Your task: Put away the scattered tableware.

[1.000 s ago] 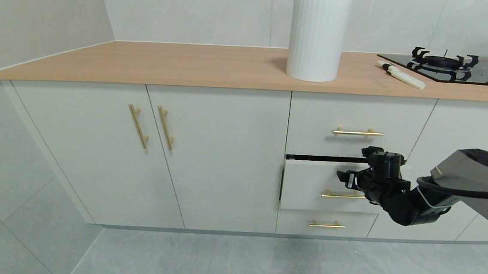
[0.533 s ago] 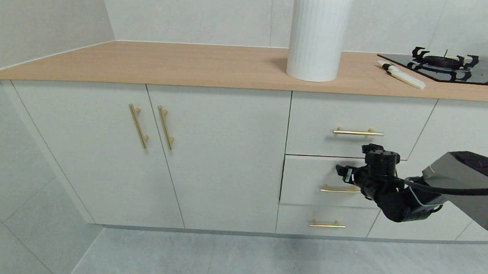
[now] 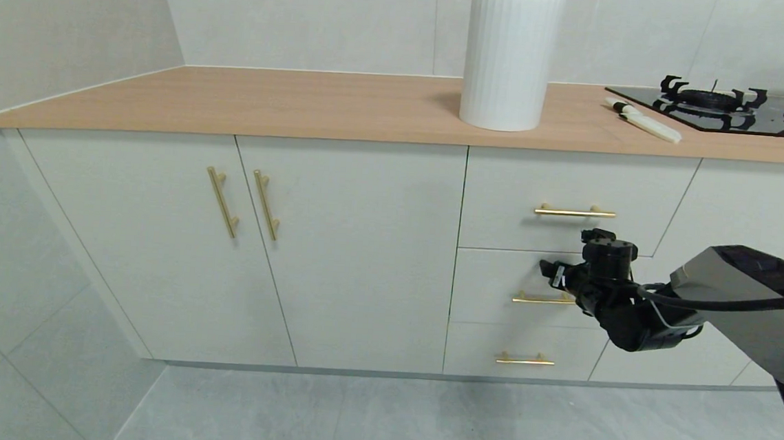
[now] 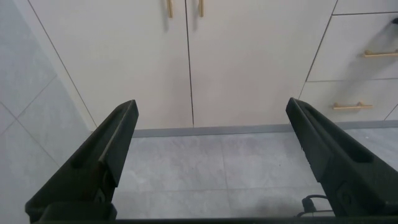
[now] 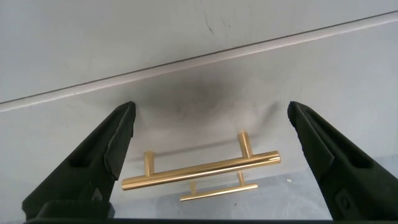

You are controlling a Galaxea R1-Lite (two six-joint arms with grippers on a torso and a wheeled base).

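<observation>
A long wooden countertop runs over a pale cabinet with two doors on the left and a stack of three drawers on the right. All three drawers are shut, their fronts level with one another. At the counter's far right sits a black gas hob, and left of it stands a tall white ribbed cylinder. The right gripper is low in front of the middle drawer, just above the right end of its brass handle. In the right wrist view its fingers are spread wide and hold nothing. The handle lies in the gap between them and neither finger touches it. Whether the gripper rests against the drawer front cannot be told. The left gripper hangs over the grey tiled floor before the cabinet doors, its fingers equally wide apart and empty. The tableware in sight is a pale knife, lying flat on the countertop between the cylinder and the hob, just beside the hob's near corner and well apart from both grippers.
</observation>
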